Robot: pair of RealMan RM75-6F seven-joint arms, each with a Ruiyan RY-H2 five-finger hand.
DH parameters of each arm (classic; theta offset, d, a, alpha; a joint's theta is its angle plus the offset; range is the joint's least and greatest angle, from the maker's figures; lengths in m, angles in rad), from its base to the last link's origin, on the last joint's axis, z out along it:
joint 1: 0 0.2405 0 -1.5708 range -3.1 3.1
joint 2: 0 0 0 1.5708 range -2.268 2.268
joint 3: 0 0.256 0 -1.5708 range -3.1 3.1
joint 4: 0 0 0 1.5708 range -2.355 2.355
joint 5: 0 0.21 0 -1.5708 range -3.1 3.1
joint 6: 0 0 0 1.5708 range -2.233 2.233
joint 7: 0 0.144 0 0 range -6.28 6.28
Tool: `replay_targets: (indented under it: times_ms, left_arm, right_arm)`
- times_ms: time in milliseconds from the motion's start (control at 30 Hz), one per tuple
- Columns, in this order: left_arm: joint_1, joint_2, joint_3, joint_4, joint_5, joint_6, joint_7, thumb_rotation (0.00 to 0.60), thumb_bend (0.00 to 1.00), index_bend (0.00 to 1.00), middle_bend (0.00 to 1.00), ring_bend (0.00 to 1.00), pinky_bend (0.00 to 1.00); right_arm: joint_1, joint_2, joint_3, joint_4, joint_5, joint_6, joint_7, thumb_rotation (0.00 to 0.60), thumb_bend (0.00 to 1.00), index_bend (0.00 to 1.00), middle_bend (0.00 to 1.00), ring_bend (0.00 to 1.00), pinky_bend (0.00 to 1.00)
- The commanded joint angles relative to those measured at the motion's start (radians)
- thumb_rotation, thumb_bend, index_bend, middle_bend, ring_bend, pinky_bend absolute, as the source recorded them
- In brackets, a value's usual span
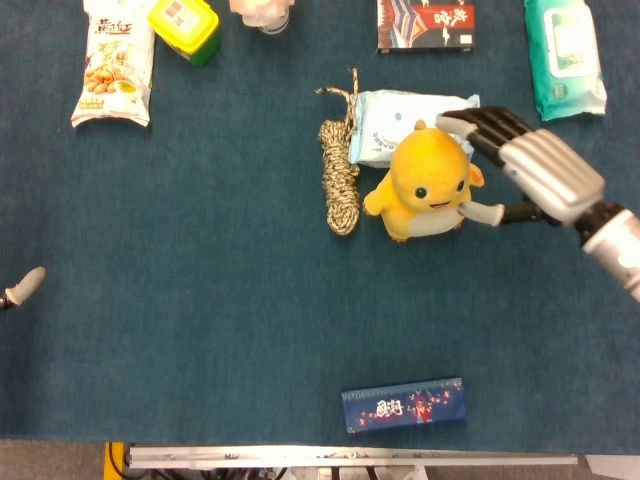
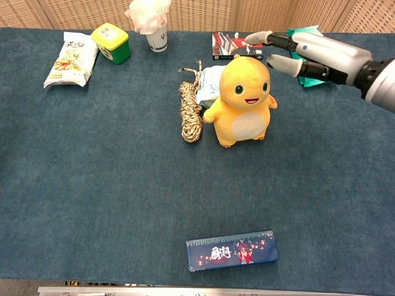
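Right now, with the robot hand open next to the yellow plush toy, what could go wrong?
The right robot hand is spread wide beside the yellow plush toy, which stands upright, so a sideways nudge could tip it. The toy stands close against the tissue pack, with the coiled rope just beside it. Closing fingers might catch the pack or push the toy into the rope.

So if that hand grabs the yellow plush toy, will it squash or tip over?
The yellow plush toy looks soft and stuffed, so it would probably give under the fingers and feel light. It stands upright on small feet with a big head, so a sideways nudge from the right hand could well topple it.
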Motion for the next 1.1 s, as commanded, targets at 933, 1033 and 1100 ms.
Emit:
replay_targets:
  times_ms: [933,1033,1100]
  left_arm:
    - [0.008,0.001,0.004,0.013,-0.009,-0.010,-0.031,0.100,0.04,0.05,0.02,0.00,0.00]
    - [0.007,0.000,0.004,0.011,-0.006,-0.012,-0.030,0.099,0.04,0.05,0.02,0.00,0.00]
    - [0.006,-0.001,0.005,0.009,-0.005,-0.013,-0.030,0.096,0.04,0.05,0.02,0.00,0.00]
  right_arm:
    - [0.156,-0.126,-0.032,0.114,0.074,-0.078,-0.144,0.000,0.00,0.07,0.10,0.00,0.00]
    - [0.152,-0.114,-0.030,0.105,0.078,-0.063,-0.143,0.000,0.00,0.07,0.10,0.00,0.00]
    - [0.152,-0.108,-0.028,0.100,0.075,-0.052,-0.145,0.000,0.00,0.07,0.10,0.00,0.00]
